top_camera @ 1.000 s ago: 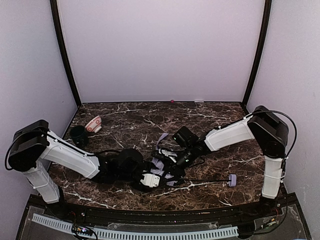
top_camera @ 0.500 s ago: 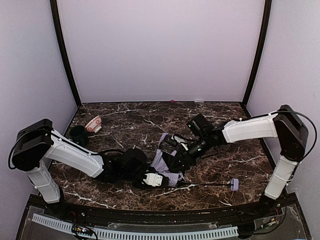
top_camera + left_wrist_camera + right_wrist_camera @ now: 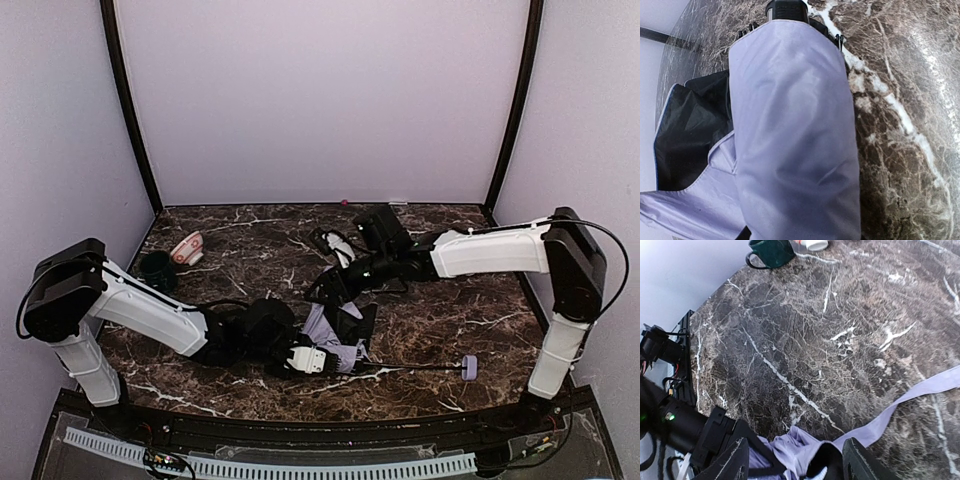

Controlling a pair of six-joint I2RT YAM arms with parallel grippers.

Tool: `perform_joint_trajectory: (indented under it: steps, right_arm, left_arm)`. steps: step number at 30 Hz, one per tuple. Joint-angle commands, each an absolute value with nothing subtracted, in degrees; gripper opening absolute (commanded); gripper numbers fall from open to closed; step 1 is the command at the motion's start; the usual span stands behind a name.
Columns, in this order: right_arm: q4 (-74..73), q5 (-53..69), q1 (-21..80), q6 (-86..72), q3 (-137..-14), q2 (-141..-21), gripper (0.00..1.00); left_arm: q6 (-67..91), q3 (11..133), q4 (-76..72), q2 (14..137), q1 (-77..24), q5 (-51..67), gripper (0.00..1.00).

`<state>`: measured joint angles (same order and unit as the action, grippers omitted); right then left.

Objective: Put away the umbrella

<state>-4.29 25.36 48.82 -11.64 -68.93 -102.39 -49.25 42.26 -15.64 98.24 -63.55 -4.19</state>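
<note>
**Right hand (image 3: 338,282) opened and backed off; left hand (image 3: 305,358) on the umbrella (image 3: 335,342)**

Vs a second earlier: the right arm had swung its elbow out toward the right wall and stretched almost level across the tabletop (image 3: 250,235). The right hand had left the crumpled heap near the front and sat further back, over the far edge of the fabric. The umbrella barely shifted. The canopy (image 3: 322,325) looked less bunched, lavender side up, with a flap of black underside showing on its right. The shaft (image 3: 410,369) still ran right along the front to the knob handle (image 3: 469,367), in about the same spot. The left arm and left hand held position at the canopy's near edge.

Hands:
- **Left hand:** it was closed on a fold of the canopy (image 3: 790,125). Lavender fabric filled its wrist view from the bottom up to the black umbrella shaft at the top, with black underside off to the left.
- **Right hand (image 3: 796,459):** it stood wide, fingers (image 3: 736,462) well apart and nothing pinched. Bunched lavender fabric lay just beyond the gap. The strap (image 3: 920,390) trailed from it across the marble toward the right of that view.

The umbrella lay on the tabletop at front centre, canopy between the two hands. The green mug (image 3: 157,268) and the red-patterned bowl (image 3: 187,247) sat at the left rear, well apart from it.
</note>
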Motion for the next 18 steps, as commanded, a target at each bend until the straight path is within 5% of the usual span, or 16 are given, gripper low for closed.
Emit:
perform_joint_trajectory:
  steps: [1, 5, 8, 18]
  right_arm:
    - [-4.44, 22.64, 50.44, -13.01, -72.34, -106.12, 0.59]
    - [-5.86, 24.72, 50.60, -12.94, -72.13, -106.97, 0.20]
    - [-7.72, 24.94, 50.46, -12.41, -69.46, -104.42, 0.00]
    - [-4.69, 23.76, 48.60, -16.68, -50.30, -94.42, 0.00]
  left_arm:
    - [-47.87, 40.52, -6.50, 99.49, -63.68, -5.03, 0.31]
    - [-47.09, 40.19, -6.58, 99.29, -63.72, -5.06, 0.32]
    - [-46.54, 39.70, -6.83, 99.23, -63.72, -5.21, 0.32]
    - [-42.86, 38.06, -9.76, 97.56, -63.72, -3.65, 0.31]
